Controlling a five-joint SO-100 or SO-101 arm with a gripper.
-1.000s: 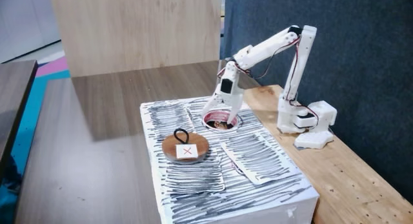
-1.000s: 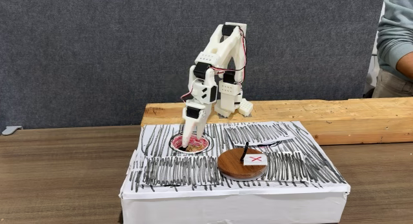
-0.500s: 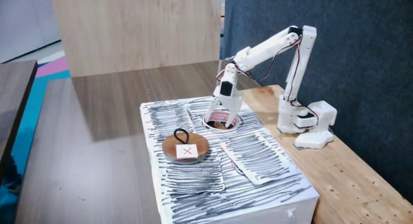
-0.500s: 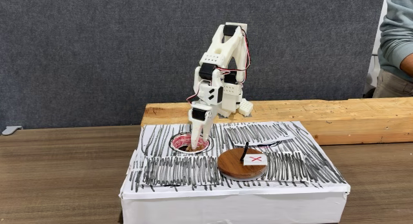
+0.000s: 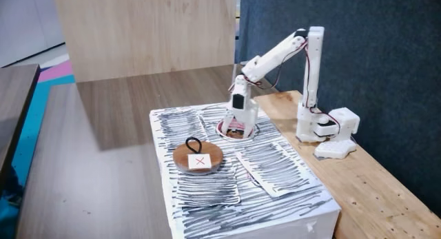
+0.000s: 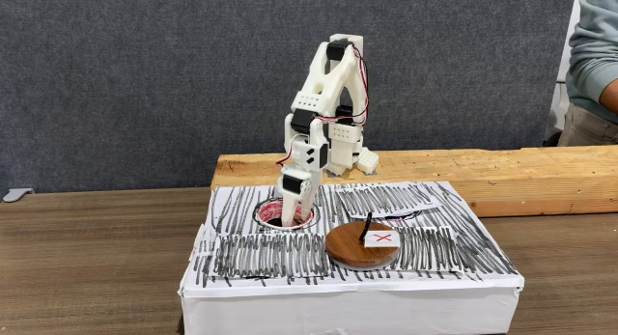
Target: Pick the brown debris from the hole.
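Pinkish-red rim marks the hole [image 5: 238, 130] in a fixed view, just right of the frame's centre, cut into the top of a white box [image 5: 275, 171] scribbled with black strokes. A speck of brown shows inside the opening at the claw's tip; it may be the brown debris [image 5: 236, 134], but it is too small to be sure. The white arm [image 5: 275, 52] reaches down from the upper right, and its claw [image 5: 236, 131] points into the hole with its tips at or below the rim. How far its fingers are apart, and whether they have hold of anything, I cannot tell. Lower left of the hole, a round wooden disc [image 5: 197, 158] with a black loop and a red X label lies flat on the box top.

Seen from the other fixed view, the hole [image 6: 286, 216] sits left of centre on the same box [image 6: 348, 301], which rests on a dark wooden table [image 6: 92, 267]. The claw [image 6: 288, 217] dips into it, its tips hidden by the rim, so its opening is again unclear. The wooden disc [image 6: 361, 246] lies lower right of the hole, apart from it. A person's sleeve [image 6: 594, 55] shows at the right edge.
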